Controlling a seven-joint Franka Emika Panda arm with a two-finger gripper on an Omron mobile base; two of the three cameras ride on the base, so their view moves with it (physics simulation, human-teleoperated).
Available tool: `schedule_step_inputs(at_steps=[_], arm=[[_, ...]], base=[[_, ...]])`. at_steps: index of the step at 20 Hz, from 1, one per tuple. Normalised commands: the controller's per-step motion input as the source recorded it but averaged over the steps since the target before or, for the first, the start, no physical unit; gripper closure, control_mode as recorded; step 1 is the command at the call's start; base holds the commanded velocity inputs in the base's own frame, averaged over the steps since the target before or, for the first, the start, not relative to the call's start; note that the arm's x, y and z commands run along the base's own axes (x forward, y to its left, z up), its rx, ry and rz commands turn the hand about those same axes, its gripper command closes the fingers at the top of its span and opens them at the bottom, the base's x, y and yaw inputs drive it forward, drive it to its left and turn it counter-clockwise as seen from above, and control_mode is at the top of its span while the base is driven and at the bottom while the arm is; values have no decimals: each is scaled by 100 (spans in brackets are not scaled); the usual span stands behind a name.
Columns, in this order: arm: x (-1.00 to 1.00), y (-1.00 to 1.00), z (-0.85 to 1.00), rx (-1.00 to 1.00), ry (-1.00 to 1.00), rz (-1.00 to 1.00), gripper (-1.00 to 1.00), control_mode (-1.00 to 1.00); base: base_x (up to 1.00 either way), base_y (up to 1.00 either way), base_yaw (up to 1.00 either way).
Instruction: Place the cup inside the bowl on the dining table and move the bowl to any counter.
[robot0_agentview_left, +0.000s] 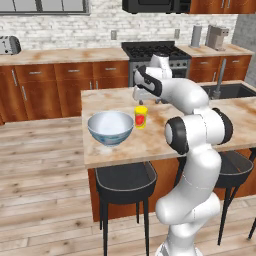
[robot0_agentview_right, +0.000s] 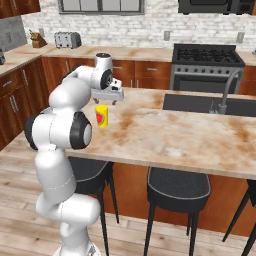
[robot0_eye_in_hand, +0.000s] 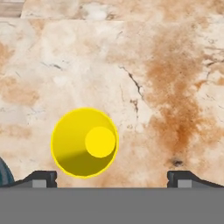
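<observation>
**Fingers poised above the cup**

The fingers (robot0_eye_in_hand: 112, 177) hang spread wide apart, holding nothing, above the small yellow cylindrical cup with a red patch (robot0_agentview_left: 141, 117). It stands upright on the beige marbled stone table (robot0_agentview_left: 150, 142), just beside the large round bowl, white inside and blue-grey outside (robot0_agentview_left: 110, 127). I'd say the reach for the cup is in hand. Next, the hand needs to centre over the cup, which sits off toward one fingertip, then descend and close.

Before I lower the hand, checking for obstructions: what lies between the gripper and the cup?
Nothing. In the right base view the open gripper hangs just above the cup.
</observation>
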Motion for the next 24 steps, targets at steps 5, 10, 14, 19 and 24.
schedule_step_inputs(at_steps=[5,10,14,19,24], arm=[[6,0,-18,0,0,0,-100,-100],[2,0,-20,0,0,0,-100,-100],[1,0,-18,0,0,0,-100,-100],[8,0,-17,0,0,0,-100,-100],[5,0,-14,0,0,0,-100,-100]], base=[[0,0,0],[0,0,0],[0,0,0],[0,0,0],[0,0,0]])
